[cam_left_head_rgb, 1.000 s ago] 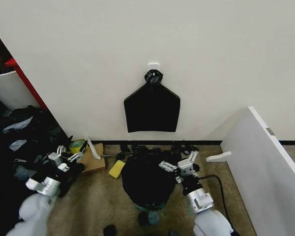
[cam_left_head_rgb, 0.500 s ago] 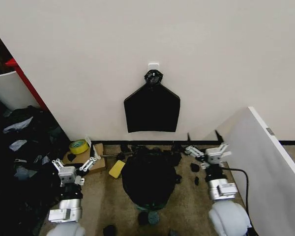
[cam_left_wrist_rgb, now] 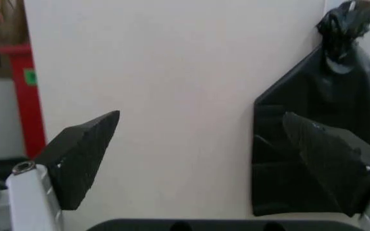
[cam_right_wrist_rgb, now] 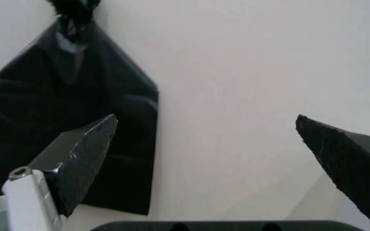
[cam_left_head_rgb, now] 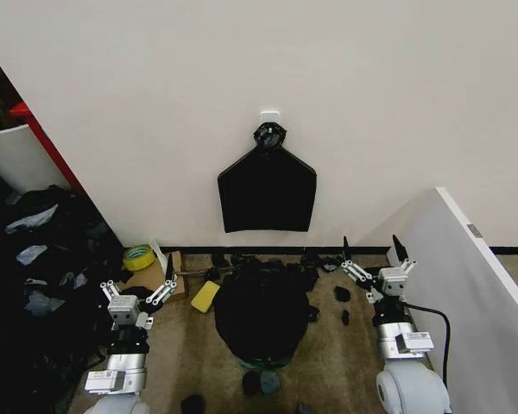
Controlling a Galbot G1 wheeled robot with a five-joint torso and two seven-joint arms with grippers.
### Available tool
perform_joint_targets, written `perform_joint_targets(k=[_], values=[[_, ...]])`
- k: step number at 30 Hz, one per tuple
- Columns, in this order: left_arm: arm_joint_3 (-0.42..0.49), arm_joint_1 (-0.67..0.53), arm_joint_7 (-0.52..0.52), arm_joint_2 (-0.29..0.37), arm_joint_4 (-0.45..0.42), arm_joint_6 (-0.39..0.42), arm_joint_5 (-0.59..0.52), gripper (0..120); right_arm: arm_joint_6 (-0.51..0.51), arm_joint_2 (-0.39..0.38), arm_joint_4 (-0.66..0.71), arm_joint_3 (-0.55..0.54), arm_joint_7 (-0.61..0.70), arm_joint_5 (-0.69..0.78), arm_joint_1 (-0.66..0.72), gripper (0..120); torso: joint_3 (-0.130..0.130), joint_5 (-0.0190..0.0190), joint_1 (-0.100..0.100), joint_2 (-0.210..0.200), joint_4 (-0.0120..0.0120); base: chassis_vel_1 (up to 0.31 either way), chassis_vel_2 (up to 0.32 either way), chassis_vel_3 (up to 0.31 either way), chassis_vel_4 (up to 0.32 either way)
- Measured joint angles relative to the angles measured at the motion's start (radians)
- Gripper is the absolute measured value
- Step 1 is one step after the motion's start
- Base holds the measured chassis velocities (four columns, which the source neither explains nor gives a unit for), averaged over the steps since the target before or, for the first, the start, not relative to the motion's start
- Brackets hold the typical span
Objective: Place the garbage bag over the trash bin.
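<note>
Garbage bag [cam_left_head_rgb: 259,312] draped over trash bin [cam_left_head_rgb: 261,363], centre floor. Left gripper [cam_left_head_rgb: 139,291] at 9 o'clock of bin, released, empty. Right gripper [cam_left_head_rgb: 378,267] at 3 o'clock, released, empty.

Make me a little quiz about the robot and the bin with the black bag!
1. True or false: the garbage bag covers the trash bin.
2. Is the left pincer open or shut?
3. What hangs on the wall above the bin? A) a bundle of black bags B) a towel C) a clock

Key:
1. True; pale green shows at the bin's base only.
2. Open; the right pincer is open too, both empty.
3. A
</note>
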Motion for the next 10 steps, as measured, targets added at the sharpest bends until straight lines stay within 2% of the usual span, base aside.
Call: perform_joint_targets(k=[2,3,10], values=[[-0.008,-0.003,0.057,0.03,-0.001,0.028,-0.107,100,0.0,-0.007,-0.001,-0.007,-0.008,0.007,-0.006,100,0.0,0.0,0.0,0.0,0.0001,0.0,0.0,0.0,0.0],[-0.013,-0.005,0.072,0.038,-0.001,0.034,-0.127,100,-0.001,-0.009,-0.001,-0.008,-0.012,0.008,-0.008,100,0.0,0.0,0.0,0.0,0.0,0.0,0.0,0.0,0.0],[-0.041,-0.017,0.091,0.048,0.005,0.041,-0.141,100,-0.024,-0.031,0.002,-0.022,-0.052,0.101,0.0,100,0.0,-0.0001,0.0,0.0,0.0002,0.0,0.0,0.0,0.0]])
